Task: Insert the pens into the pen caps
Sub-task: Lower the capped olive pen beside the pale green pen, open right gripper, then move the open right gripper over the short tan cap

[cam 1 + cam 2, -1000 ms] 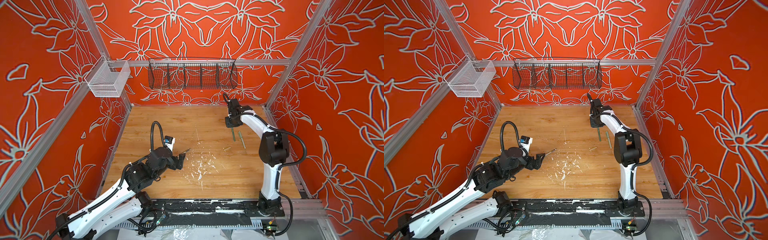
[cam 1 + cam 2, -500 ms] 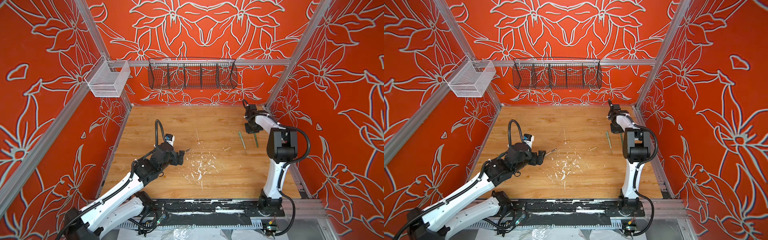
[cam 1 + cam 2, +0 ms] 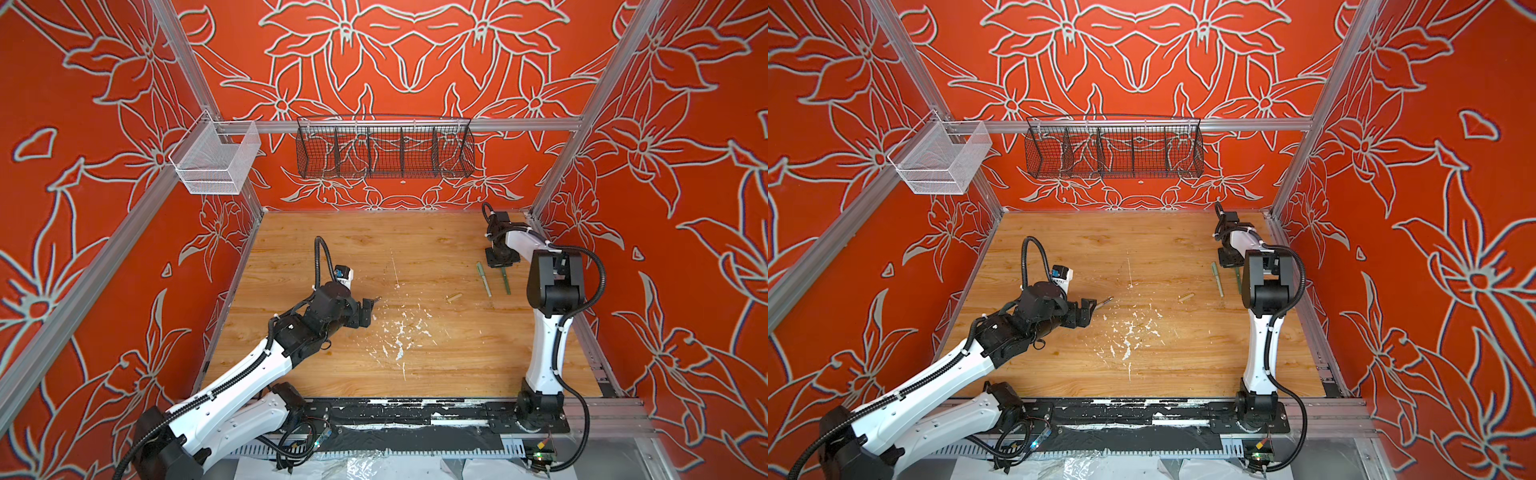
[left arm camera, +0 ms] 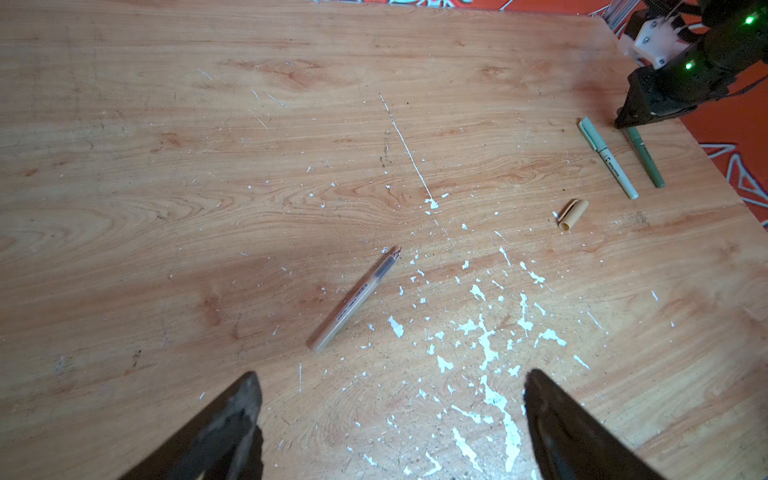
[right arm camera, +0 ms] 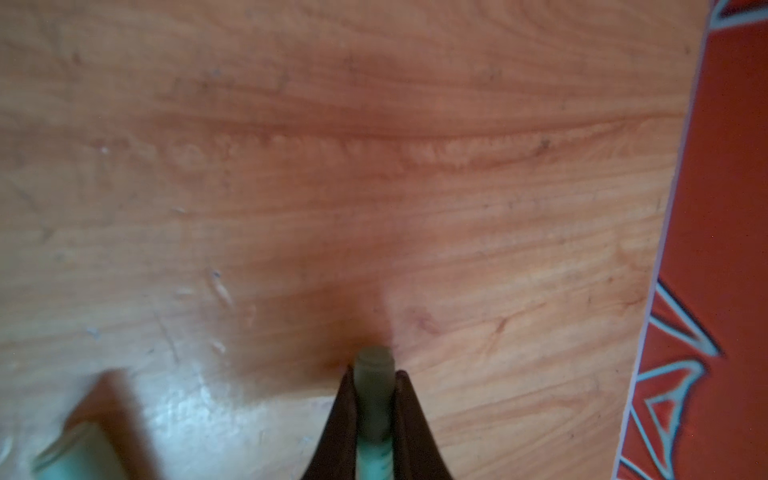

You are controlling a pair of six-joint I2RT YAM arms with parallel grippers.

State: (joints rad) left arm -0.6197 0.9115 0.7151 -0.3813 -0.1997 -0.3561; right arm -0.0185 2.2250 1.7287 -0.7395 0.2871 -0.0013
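L gripper (image 4: 390, 376): jaws wide apart, nothing btwn them. It hovers well above the table (image 4: 166, 166), just short of the tan pen's blunt end.
Tan pen (image 4: 351, 301): lying flat, uncapped, greyish tip bare, at the edge of the white paint flecks (image 4: 484, 340).
Tan cap (image 4: 572, 214): loose on its side, well apart from its pen, nearer the two green pens.
Pale green pen (image 4: 609, 158): flat on the wood; a cap w/ clip looks seated on its far end. I'd call that one done.
Dark green pen (image 4: 646, 160): just beside the pale one, roughly parallel, not touching it.
R gripper (image 5: 374, 374): jaws pinched shut on the dark green pen's far end, down at table level near the right wall. The wrist view shows a blunt stepped end poking out, so prob. the capped end, but it's too blurred to swear to.
Loose caps: only the tan one, as far as I can see.
Done so far: approx 2 of 3, if the dark green really is capped.
Left to do: tan pen into tan cap. That needs one arm on each, w/ the tip lined up to the cap mouth.
Risk: the cap is short & round and may roll if nudged.
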